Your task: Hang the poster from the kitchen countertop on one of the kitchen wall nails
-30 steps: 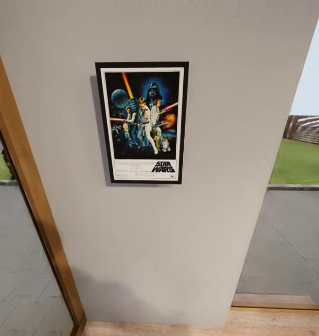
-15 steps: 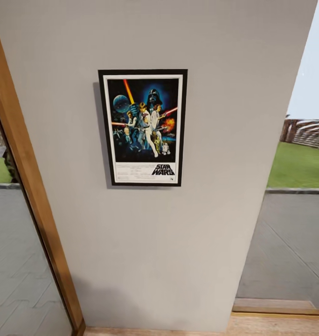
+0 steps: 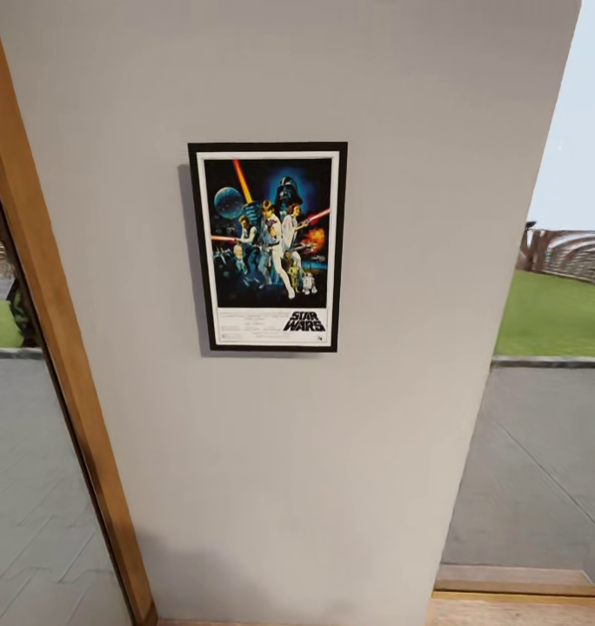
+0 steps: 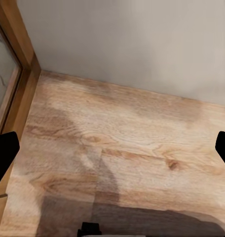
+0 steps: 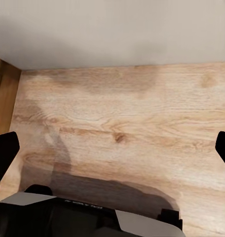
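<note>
The poster, a black-framed Star Wars print with a white inner border, hangs flat and upright on the grey wall in the head view. No arm is near it there. My left gripper is open, its black fingertips far apart over the wooden floor near the wall's foot. My right gripper is open too, with nothing between its fingertips, above the same floor. The kitchen countertop is out of view.
A wooden door frame runs down the wall's left side, with glass beyond it. At the right, an opening looks out on grey paving and a lawn. My own base shows below the right gripper.
The whole head picture has shifted: the camera has moved back a little, so the poster looks smaller and lower. The poster itself has stayed put on the wall.
</note>
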Motion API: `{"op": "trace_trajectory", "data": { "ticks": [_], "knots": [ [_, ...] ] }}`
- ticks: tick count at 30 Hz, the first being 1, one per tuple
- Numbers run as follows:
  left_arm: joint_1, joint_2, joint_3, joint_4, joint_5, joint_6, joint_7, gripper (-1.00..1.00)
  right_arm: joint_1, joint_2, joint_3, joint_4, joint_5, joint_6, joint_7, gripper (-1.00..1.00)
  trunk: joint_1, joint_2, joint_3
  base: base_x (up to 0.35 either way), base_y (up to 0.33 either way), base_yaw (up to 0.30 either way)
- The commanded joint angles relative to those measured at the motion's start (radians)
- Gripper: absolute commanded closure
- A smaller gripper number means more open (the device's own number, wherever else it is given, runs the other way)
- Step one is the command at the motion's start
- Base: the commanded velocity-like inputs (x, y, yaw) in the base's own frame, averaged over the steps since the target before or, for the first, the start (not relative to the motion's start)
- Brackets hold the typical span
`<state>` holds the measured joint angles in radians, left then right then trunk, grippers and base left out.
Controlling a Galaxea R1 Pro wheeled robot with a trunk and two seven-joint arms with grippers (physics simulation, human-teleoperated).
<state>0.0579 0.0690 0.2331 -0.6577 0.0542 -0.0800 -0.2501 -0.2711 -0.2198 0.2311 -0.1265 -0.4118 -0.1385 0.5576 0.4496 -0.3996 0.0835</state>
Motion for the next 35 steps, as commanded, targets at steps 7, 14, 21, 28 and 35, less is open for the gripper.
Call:
{"op": "trace_trajectory", "data": {
  "ticks": [7,14,21,28,35],
  "knots": [
    [0.0,0.0,0.002,0.0,0.006,0.0,-0.007,-1.0,0.0,0.0,0.008,0.002,-0.009,-0.004,0.001,-1.0,0.0,0.0,0.012,0.0,0.0,0.0],
    [0.0,-0.001,0.003,0.0,0.006,0.0,-0.006,-1.0,0.0,0.0,0.01,0.005,-0.009,-0.005,-0.134,-1.0,0.0,0.0,0.014,0.0,0.0,0.0],
    [0.0,-0.001,0.003,-0.001,0.006,0.0,-0.007,-1.0,0.0,0.0,0.01,0.141,-0.006,-0.003,-0.195,-1.0,0.0,0.0,0.014,0.0,0.0,0.0],
    [0.0,0.0,0.002,-0.002,0.006,0.0,-0.007,-1.0,0.0,0.001,0.01,0.174,-0.009,-0.005,-0.206,-1.0,0.0,0.0,0.014,0.0,0.0,0.0],
    [0.0,0.0,0.002,-0.002,0.006,0.0,-0.007,-1.0,0.0,0.008,0.01,0.18,-0.008,-0.005,-0.208,-1.0,0.0,0.0,0.014,0.0,0.0,0.0]
  ]
}}
